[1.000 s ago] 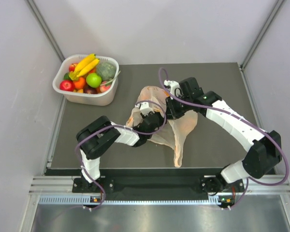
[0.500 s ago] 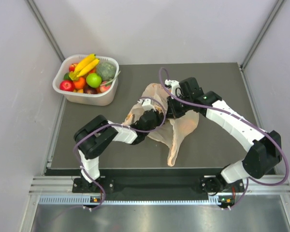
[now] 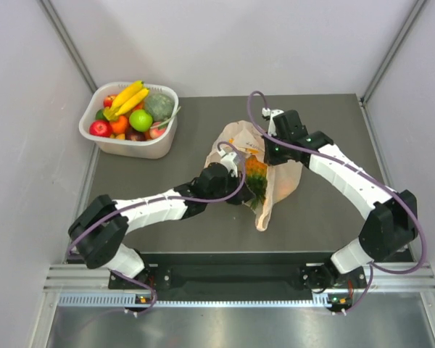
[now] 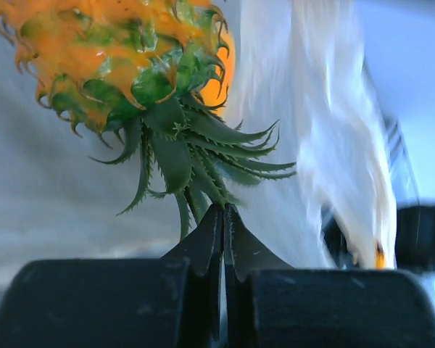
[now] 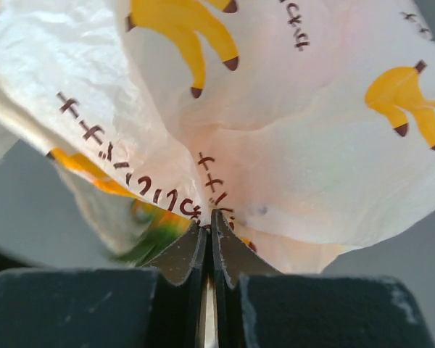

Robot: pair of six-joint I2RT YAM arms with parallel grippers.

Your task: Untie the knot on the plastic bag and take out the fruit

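The left gripper (image 4: 222, 214) was clenched with its two tips pressed together on the green crown leaves of the pineapple (image 4: 123, 51). The orange, spiky body of that fruit hung just beyond the tips, up and to their left in the wrist view. Pale, blurred film of the plastic bag (image 4: 326, 130) stood right of the leaves, close behind them.

The right gripper (image 5: 209, 217) was likewise clamped, pinching a fold of the bag's thin film between its tips. The film fanned out ahead of it on both sides, printed with yellow bananas and brown lettering. A smear of orange and green showed through the film just left of the tips.

Seen from above, the two grippers faced each other across the bag — the left one from its near left side, the right one from its far right. The bag's loose tail (image 3: 264, 217) trailed on the dark table (image 3: 333, 116) toward the arm bases. A white tub (image 3: 134, 148) heaped with more fruit sat well apart — far to the left of both grippers, at the table's back corner.
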